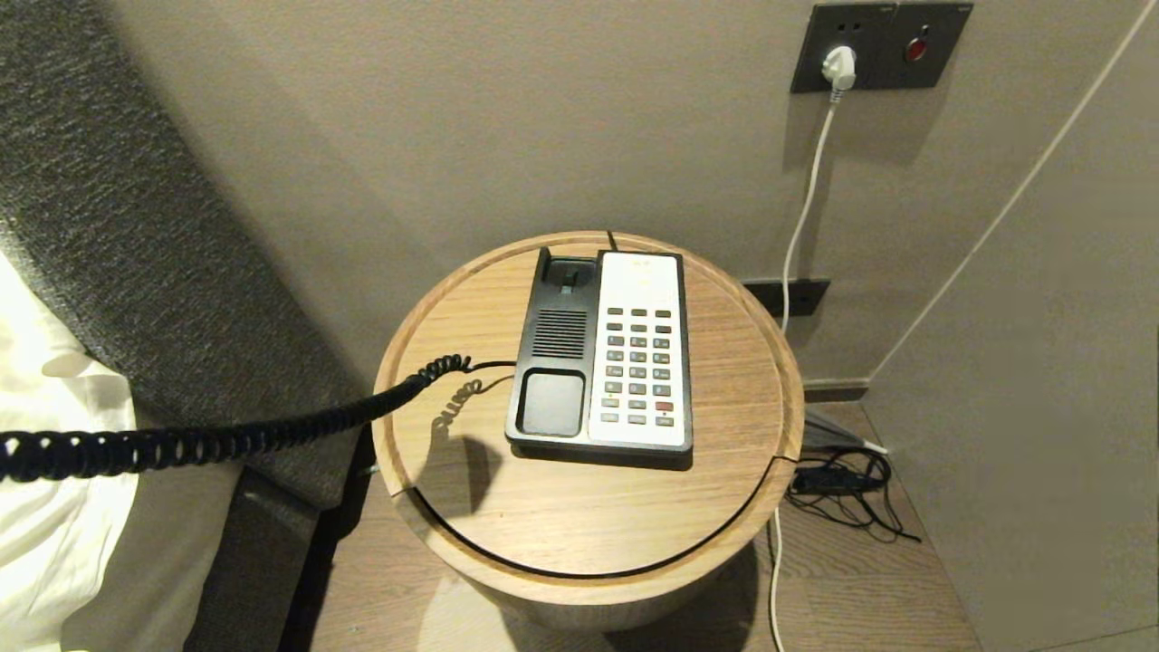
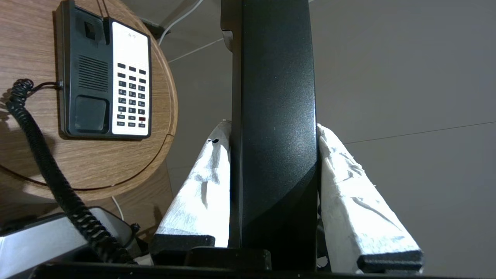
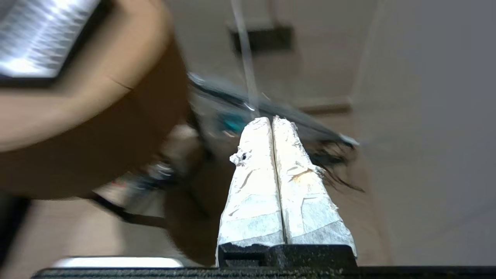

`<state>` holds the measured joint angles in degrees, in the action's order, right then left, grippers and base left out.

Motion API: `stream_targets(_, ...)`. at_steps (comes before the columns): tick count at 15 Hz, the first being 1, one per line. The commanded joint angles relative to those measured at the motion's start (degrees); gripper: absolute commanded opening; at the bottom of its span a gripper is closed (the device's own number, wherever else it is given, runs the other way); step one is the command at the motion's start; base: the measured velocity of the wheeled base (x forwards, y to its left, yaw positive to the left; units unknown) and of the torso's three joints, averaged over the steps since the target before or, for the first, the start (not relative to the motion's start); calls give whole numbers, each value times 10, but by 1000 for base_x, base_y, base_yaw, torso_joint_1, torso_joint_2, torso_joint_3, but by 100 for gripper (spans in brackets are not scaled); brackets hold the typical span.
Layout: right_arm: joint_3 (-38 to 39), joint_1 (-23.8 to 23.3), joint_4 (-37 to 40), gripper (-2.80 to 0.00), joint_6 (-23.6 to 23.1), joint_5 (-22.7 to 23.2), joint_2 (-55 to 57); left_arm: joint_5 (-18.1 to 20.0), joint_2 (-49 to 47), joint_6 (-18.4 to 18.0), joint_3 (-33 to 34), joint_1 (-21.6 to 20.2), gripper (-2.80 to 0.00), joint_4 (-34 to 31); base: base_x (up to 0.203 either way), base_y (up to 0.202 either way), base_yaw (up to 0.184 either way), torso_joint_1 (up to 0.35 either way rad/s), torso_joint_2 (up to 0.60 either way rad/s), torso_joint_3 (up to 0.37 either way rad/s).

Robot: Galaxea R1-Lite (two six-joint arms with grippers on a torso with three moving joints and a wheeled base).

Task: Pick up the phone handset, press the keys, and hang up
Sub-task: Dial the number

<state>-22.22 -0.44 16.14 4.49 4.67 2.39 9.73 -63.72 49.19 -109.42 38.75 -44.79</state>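
Observation:
The black phone handset (image 2: 275,116) stands lengthwise between the white-wrapped fingers (image 2: 201,186) of my left gripper (image 2: 273,130), which is shut on it, off to the left of the table and outside the head view. Its coiled cord (image 1: 208,442) stretches from the left edge to the phone base (image 1: 602,353), whose cradle lies bare beside the white keypad (image 1: 639,358). The base (image 2: 104,73) also shows in the left wrist view. My right gripper (image 3: 272,120) is shut with nothing in it, low beside the table's curved side (image 3: 97,135), outside the head view.
The phone sits on a round wooden bedside table (image 1: 561,507) against a beige wall. A grey headboard (image 1: 136,226) and white bedding (image 1: 45,489) lie to the left. A white plug cable (image 1: 801,217) hangs from a wall socket, and tangled black cables (image 1: 842,489) lie on the floor at right.

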Motion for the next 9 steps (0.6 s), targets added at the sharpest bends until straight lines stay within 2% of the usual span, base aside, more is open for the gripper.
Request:
stream_targets(1,-153,0,179,-280,18,63,0,0,0,2,1,0,-280,-3,0,0,0,0,0,0)
stream_targets(2,-192,0,223,-280,25,93,0,0,0,2,1,0,-280,-3,0,0,0,0,0,0)
stream_targets(4,-242,0,244,-280,37,129,1,-1,-1,2,1,0,-280,-2,0,0,0,0,0,0)
stream_targets(9,-356,0,226,-280,56,125,28,-1,8,1,16,0,-280,-2,0,0,0,0,0,0)
